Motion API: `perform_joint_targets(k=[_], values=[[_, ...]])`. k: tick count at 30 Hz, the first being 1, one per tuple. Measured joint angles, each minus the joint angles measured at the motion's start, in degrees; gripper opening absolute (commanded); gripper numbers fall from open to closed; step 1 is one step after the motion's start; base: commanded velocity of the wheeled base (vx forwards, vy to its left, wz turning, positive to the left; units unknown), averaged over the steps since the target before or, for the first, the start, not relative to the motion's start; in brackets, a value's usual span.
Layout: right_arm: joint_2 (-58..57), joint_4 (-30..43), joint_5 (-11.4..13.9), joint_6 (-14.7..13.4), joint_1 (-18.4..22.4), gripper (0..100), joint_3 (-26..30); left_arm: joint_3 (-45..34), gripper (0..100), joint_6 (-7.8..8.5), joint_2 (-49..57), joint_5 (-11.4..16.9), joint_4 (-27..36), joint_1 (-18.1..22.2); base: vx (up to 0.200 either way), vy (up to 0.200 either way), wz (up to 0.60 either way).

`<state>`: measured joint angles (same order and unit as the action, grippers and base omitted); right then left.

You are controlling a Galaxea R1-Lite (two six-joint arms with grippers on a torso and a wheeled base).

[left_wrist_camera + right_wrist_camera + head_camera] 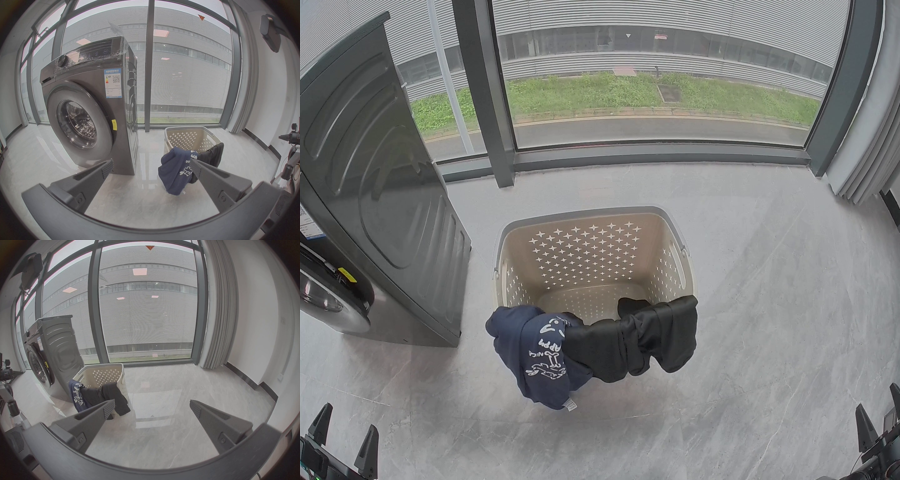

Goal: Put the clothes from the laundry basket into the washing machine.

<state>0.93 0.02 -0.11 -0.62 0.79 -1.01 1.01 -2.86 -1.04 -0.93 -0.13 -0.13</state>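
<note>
A beige laundry basket (594,250) (187,137) (100,376) stands on the floor in front of me. Over its near rim hang a navy printed garment (534,356) (175,170) (75,394) and a black garment (634,340) (214,154) (109,396). The dark grey washing machine (375,181) (93,103) (56,349) stands to the basket's left, its round door ajar. My left gripper (344,434) (151,165) is open and empty, low at the near left. My right gripper (881,415) (151,405) is open and empty at the near right.
Tall windows with dark frames (487,94) run behind the basket. A grey curtain (869,150) (218,302) hangs at the far right. Bare grey floor (787,300) lies around the basket, widest to the right.
</note>
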Motion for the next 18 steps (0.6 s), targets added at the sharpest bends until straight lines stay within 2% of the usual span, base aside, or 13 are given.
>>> perform_joint_targets(k=[16, 18], values=[[0.0, 0.0, 0.0, 0.0, 0.0, 100, 0.0, 0.0, 100, -0.11, 0.0, 0.0, 0.0, 0.0, 0.200, 0.000, 0.00], [0.0, 0.0, 0.0, 0.0, 0.1, 100, 0.0, 0.0, 100, -0.11, 0.0, 0.0, 0.0, 0.0, 0.000, 0.000, 0.00]])
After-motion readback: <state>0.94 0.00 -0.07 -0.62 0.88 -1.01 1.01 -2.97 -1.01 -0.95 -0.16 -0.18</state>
